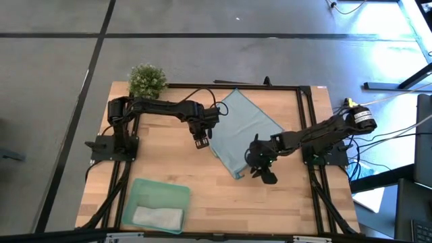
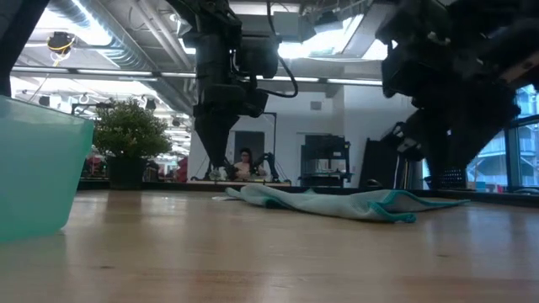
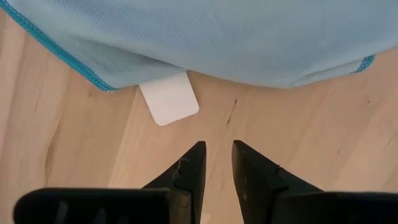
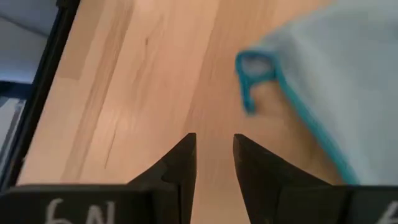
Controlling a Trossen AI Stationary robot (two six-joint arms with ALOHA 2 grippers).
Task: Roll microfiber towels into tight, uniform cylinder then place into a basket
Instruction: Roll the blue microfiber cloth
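Grey towel (image 1: 158,217) already lodged in basket (image 1: 142,188); blue towel (image 1: 241,130) spread flat mid-table, not yet rolled. Left gripper (image 3: 217,157) poised beside its edge near white tag (image 3: 169,99), right gripper (image 4: 214,149) beside near corner; both slightly parted, nothing gripped

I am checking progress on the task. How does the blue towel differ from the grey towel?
The blue towel lies spread flat on the bare table, while the grey towel sits in the basket. The blue one is open and covers a wide area; the grey one is a compact bundle. The blue one lies between both hands; the grey one is far from them. Both are pale cloths.
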